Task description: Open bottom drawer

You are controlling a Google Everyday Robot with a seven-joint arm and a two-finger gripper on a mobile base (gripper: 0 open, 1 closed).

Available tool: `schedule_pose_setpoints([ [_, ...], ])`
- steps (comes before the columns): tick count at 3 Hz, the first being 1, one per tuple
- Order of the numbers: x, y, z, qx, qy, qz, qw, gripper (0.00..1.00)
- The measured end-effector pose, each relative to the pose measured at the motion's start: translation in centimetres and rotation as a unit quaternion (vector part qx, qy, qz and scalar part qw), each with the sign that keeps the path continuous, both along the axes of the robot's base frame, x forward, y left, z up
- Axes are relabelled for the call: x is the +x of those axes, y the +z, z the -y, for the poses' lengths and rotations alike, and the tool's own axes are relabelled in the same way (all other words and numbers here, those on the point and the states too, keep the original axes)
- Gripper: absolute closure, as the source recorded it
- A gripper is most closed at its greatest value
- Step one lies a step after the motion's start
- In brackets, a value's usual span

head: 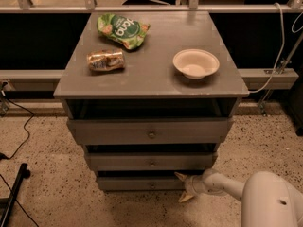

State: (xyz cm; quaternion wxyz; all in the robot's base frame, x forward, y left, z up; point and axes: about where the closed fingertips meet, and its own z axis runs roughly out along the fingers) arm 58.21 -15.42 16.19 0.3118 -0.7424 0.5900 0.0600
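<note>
Bottom drawer [137,183]: camera view; lowest of three grey fronts in the desk [151,82], close to the floor [52,174]. It is a slim panel with a small round knob [152,185] at its centre, and a dark gap runs along its upper edge.
Tool [183,187]: low at the right end of the bottom drawer, just above the floor. Its two pale fingers are spread apart with the right end of the drawer's front between them, one tip aimed up-left at the drawer's right corner and the other down toward the floor. Whether the upper tip touches the front cannot be told.
Arm [222,184]: low and nearly level, reaching left from the white rounded body [272,200] at the near right corner.
Other fronts: middle drawer [118,162] and top drawer [109,132], each wider than the one below and each with a dark gap above it.
Desk top: its edge overhangs all three fronts. A green snack bag [123,30] lies far left, a wrapped snack [105,60] nearer on the left, and a pale bowl [195,63] on the right, all well apart.
Open room: speckled floor shows in front of the drawers and to the left of the tool. A cable [21,136] and a dark bar [12,195] lie at the near left, well apart from the desk.
Far edge: the back of the desk stands against a dark wall with a pale rail [270,77].
</note>
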Motion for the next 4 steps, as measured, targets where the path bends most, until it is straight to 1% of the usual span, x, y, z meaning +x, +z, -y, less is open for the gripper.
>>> schedule_pose_setpoints([
  [1,-0.28,-1.1,0.32,0.006,-0.021,-0.02,0.9996,0.42],
  [2,-0.26,-0.99,0.51,0.008,-0.027,-0.02,0.9994,0.66],
  [3,-0.26,-0.82,0.51,0.008,-0.027,-0.02,0.9994,0.69],
  [4,-0.26,-0.62,0.51,0.008,-0.027,-0.02,0.9994,0.53],
])
